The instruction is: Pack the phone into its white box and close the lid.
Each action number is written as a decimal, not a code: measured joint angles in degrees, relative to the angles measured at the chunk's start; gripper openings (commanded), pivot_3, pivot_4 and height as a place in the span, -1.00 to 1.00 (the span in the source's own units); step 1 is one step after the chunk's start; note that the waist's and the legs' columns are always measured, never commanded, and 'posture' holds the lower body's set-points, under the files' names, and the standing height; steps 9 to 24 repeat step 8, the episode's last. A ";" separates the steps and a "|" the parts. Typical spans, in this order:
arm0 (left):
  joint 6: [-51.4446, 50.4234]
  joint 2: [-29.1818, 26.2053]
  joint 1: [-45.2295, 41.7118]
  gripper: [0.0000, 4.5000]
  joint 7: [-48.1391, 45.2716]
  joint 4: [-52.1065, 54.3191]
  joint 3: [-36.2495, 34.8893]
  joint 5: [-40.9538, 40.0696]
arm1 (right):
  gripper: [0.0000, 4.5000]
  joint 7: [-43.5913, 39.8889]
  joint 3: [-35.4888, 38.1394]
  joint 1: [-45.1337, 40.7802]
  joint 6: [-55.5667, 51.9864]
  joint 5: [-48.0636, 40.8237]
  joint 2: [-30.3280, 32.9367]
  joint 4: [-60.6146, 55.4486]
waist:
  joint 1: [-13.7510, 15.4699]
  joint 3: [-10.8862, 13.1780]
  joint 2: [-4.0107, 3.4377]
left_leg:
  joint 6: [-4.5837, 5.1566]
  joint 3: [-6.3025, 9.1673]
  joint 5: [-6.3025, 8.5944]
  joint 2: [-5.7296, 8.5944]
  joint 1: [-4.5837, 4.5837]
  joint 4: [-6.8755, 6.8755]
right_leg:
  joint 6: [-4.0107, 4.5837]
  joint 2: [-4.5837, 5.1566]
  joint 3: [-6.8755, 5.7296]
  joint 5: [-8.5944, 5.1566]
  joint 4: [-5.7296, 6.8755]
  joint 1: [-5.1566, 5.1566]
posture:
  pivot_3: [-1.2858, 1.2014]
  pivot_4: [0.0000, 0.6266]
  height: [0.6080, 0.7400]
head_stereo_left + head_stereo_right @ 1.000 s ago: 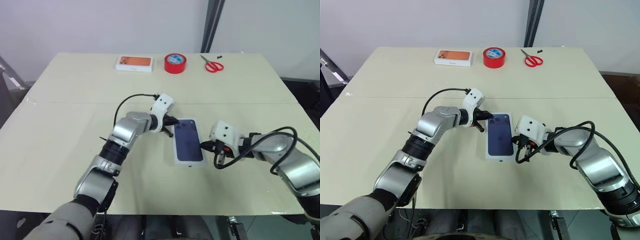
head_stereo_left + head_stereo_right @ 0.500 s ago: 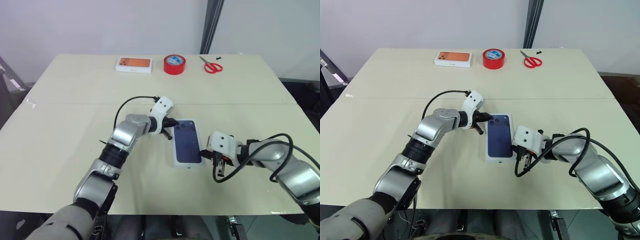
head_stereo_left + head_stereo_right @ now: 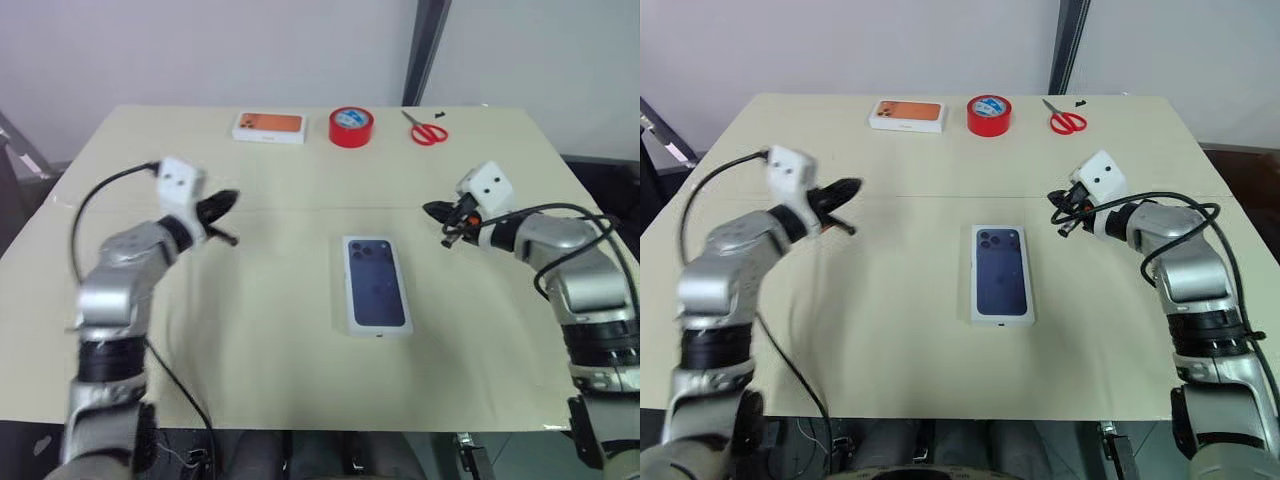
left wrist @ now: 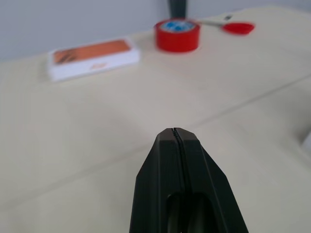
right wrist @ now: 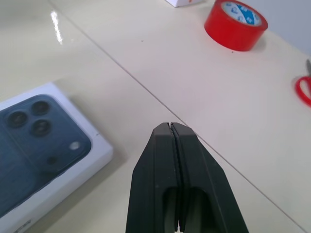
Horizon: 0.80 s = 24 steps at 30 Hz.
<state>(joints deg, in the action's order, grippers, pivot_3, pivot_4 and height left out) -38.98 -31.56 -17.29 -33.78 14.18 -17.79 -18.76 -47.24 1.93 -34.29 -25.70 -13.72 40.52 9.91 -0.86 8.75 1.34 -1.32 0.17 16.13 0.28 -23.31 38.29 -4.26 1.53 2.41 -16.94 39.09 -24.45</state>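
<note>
The lid (image 3: pixel 376 285) sits closed on the white box at the centre of the table (image 3: pixel 300 350). Its outer face carries a dark blue phone picture with the camera block toward 12 o'clock, framed by a white rim.

The left gripper (image 3: pixel 225 200) hangs above the table at 9 o'clock from the lid, well apart from it, fingers (image 4: pixel 177 160) pressed together and holding nothing. The right gripper (image 3: pixel 436 209) hangs at 2 o'clock from the lid, fingers (image 5: pixel 175 155) likewise together and holding nothing.

Along the far edge, at 12 o'clock, lie an orange-topped box (image 3: pixel 268 126), a red tape roll (image 3: pixel 351 126) and red scissors (image 3: pixel 426 130). Nothing lies between either gripper and the lid.
</note>
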 measured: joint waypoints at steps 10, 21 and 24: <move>0.53 -1.85 13.24 -1.00 1.40 4.72 -6.76 -1.90 | -0.99 -10.38 0.53 -1.33 3.61 -2.51 0.33 6.91 | 0.16 0.00 -0.01 | 0.03 0.02 0.02 0.00 0.01 -0.01 | 0.00 0.05 -0.03 0.00 -0.04 0.04 | 0.03 -0.52 0.89; 0.53 -1.85 13.24 -1.00 1.40 4.72 -6.76 -1.90 | -0.99 -10.38 0.53 -1.33 3.61 -2.51 0.33 6.91 | 0.16 0.00 -0.01 | 0.03 0.02 0.02 0.00 0.01 -0.01 | 0.00 0.05 -0.03 0.00 -0.04 0.04 | 0.03 -0.52 0.89; 0.53 -1.85 13.24 -1.00 1.40 4.72 -6.76 -1.90 | -0.99 -10.38 0.53 -1.33 3.61 -2.51 0.33 6.91 | 0.16 0.00 -0.01 | 0.03 0.02 0.02 0.00 0.01 -0.01 | 0.00 0.05 -0.03 0.00 -0.04 0.04 | 0.03 -0.52 0.89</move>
